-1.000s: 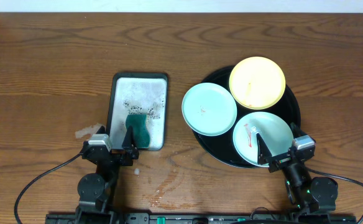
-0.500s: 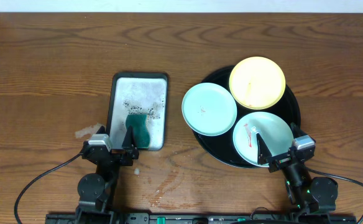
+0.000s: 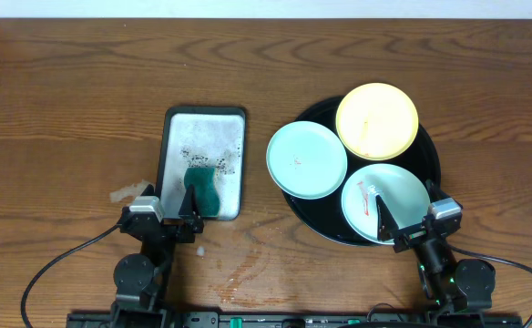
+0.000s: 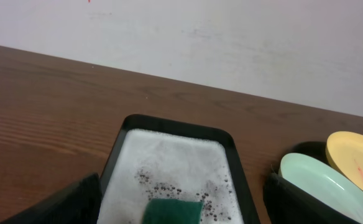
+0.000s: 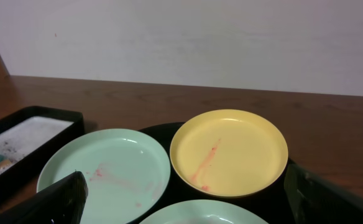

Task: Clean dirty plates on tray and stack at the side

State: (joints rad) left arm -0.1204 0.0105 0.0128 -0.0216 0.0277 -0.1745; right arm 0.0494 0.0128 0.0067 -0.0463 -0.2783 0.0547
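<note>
The round black tray [image 3: 433, 157] lies right of centre and holds three plates. A pale yellow plate [image 3: 377, 119] [image 5: 229, 152] with a red streak sits at the back. To its left a mint plate [image 3: 307, 159] [image 5: 107, 171] overhangs the rim and carries faint red smears. Nearest the front, another mint plate [image 3: 384, 202] [image 5: 200, 214] shows a red smear. My right gripper [image 3: 409, 208] [image 5: 194, 205] stands open at this plate's near edge, holding nothing. At the front left my left gripper [image 3: 166, 196] [image 4: 181, 208] is open too, and it is empty.
A rectangular black tray [image 3: 172, 137] [image 4: 169, 123] with foamy water lies left of centre. A green sponge [image 3: 204, 187] [image 4: 174, 210] rests at its near end, just ahead of my left gripper. Wet patches [image 3: 248, 269] mark the wood near the front edge.
</note>
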